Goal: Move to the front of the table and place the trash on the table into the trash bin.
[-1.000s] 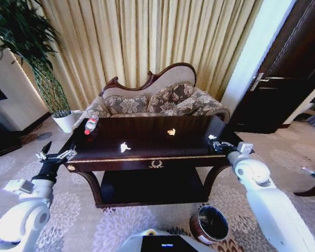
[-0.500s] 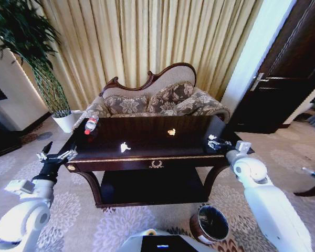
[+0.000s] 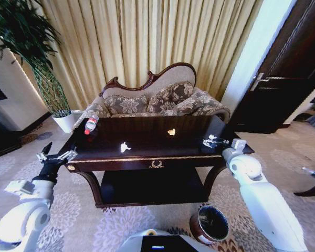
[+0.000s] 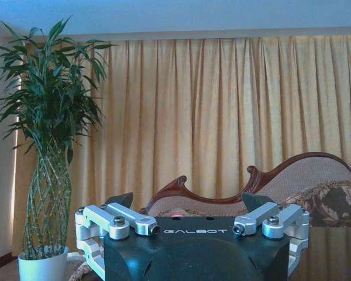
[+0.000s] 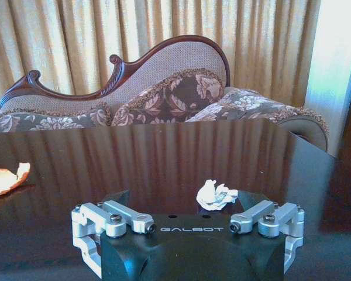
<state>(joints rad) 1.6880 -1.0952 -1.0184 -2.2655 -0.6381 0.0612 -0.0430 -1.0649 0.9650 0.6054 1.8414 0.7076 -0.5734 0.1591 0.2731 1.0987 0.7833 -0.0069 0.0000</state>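
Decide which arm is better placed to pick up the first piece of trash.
Right: its open right gripper is over the table beside a crumpled paper; the left gripper waits off the table's end.

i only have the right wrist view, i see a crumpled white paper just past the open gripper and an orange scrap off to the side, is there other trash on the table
Observer: Yes. The head view shows a clear bottle with a red cap at the far left corner of the table.
Operator: where's the bin
Observer: The trash bin stands on the carpet in front of the table's right end, nearer the robot than the right gripper.
Operator: and the left arm
Observer: The left gripper is open and hovers off the table's left end, beside the front corner.
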